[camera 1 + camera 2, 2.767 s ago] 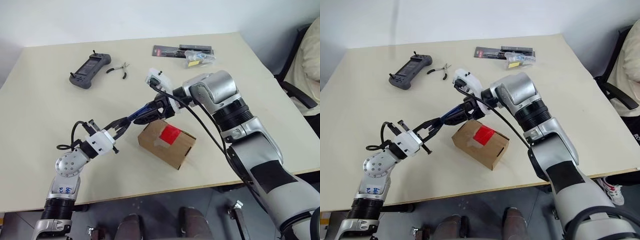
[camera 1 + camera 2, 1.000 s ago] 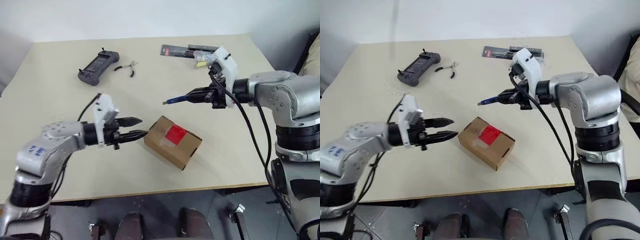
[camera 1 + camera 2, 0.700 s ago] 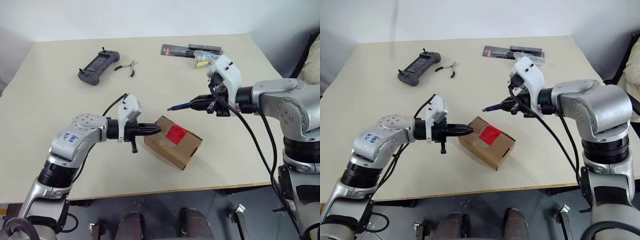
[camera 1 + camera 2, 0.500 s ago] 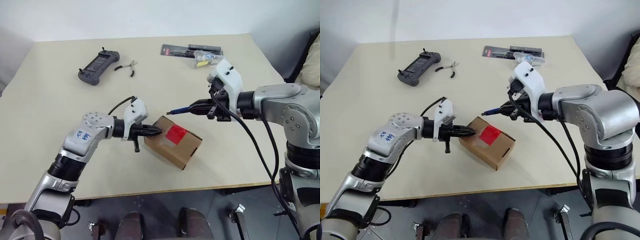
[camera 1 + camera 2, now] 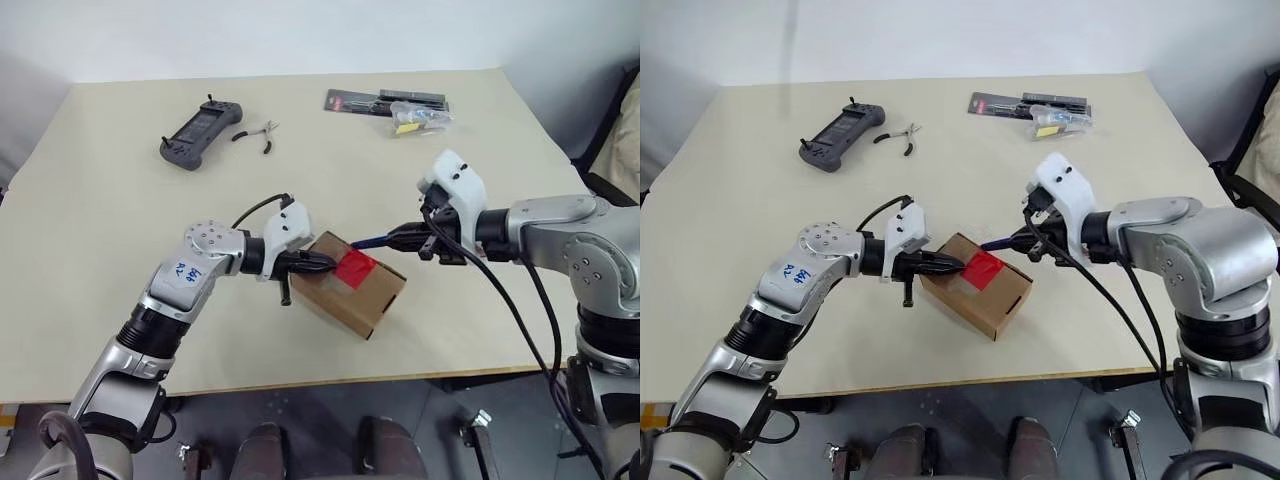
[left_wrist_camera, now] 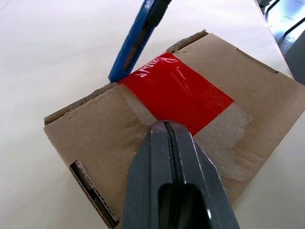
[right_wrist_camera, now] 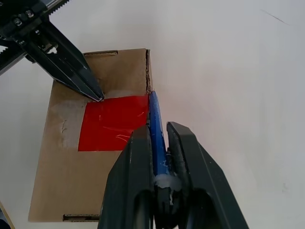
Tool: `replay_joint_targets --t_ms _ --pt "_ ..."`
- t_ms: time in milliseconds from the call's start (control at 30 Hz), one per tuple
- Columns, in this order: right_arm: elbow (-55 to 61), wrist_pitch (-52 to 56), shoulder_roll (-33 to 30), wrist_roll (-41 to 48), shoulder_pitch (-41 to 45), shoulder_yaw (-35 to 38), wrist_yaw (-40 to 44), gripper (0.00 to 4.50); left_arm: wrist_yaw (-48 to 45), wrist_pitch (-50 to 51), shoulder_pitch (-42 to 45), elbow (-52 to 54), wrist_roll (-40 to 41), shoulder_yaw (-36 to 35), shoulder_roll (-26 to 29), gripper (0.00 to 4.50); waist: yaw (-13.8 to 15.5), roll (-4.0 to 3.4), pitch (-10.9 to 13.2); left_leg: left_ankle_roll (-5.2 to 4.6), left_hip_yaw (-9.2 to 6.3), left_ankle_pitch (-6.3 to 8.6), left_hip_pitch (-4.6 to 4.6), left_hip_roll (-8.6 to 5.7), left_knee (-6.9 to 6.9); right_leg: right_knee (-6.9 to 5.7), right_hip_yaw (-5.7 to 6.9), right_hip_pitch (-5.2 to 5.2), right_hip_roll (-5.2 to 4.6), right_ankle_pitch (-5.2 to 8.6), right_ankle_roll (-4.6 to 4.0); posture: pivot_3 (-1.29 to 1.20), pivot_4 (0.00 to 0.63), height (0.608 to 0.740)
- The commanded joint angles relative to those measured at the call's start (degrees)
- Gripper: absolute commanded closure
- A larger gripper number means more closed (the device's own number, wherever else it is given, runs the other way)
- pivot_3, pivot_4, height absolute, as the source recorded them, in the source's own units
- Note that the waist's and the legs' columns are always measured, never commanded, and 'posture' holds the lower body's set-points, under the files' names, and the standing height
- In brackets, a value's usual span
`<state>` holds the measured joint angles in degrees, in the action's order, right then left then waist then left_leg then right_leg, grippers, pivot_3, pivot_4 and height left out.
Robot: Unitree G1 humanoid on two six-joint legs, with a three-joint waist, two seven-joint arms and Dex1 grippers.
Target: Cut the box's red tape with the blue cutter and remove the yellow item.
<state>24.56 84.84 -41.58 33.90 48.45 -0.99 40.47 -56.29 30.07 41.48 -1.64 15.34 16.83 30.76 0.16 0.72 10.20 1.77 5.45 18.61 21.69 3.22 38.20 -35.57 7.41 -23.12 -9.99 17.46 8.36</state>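
Left gripper (image 6: 164, 125) pressed together, tip on the red tape (image 6: 176, 91) of the box (image 5: 352, 285), right gripper (image 7: 159, 133) clamped on the blue cutter (image 7: 156, 125), tip at the tape's edge

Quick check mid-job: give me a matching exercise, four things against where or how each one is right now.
Things:
1. blue cutter
2. left claw
3. red tape
4. pliers

States:
a. lying beside the handheld controller at the table's far side
b. shut, tips on the box top at the tape's edge
c. stuck across the box top
d. gripped in the right claw, tip at the tape's edge

Pairs: 1-d, 2-b, 3-c, 4-a
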Motion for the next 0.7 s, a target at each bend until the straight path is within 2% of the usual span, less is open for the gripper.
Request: replay_joint_targets --t_ms 33,333,700 --pt "2.0 -0.5 -0.9 1.4 1.6 2.6 -0.5 4.34 0.1 1.1 -0.3 -2.0 -2.3 1.2 -0.2 4.5 0.1 0.0 0.0 0.0 0.0 0.0 0.0 0.0 0.02 0.0 0.0 0.02 0.0 0.0 0.0 0.0 0.15 0.74" --pt "1.8 -0.3 0.9 3.4 3.4 4.7 -2.3 4.34 0.5 2.0 -0.7 -1.6 -2.7 1.6 -0.9 4.5 0.2 0.01 0.0 -0.01 -0.03 0.0 -0.03 0.0 0.09 0.0 0.0 0.13 0.0 0.0 0.0 0.0 0.15 0.74" --pt "3.1 -0.2 -2.1 4.7 -0.8 3.2 -2.4 4.34 0.8 2.8 -1.2 -0.7 -2.9 1.5 -1.0 4.5 0.6 0.01 0.0 -0.01 -0.02 0.0 -0.04 0.0 0.11 0.02 -0.01 0.14 0.0 0.0 0.0 0.0 0.15 0.74"
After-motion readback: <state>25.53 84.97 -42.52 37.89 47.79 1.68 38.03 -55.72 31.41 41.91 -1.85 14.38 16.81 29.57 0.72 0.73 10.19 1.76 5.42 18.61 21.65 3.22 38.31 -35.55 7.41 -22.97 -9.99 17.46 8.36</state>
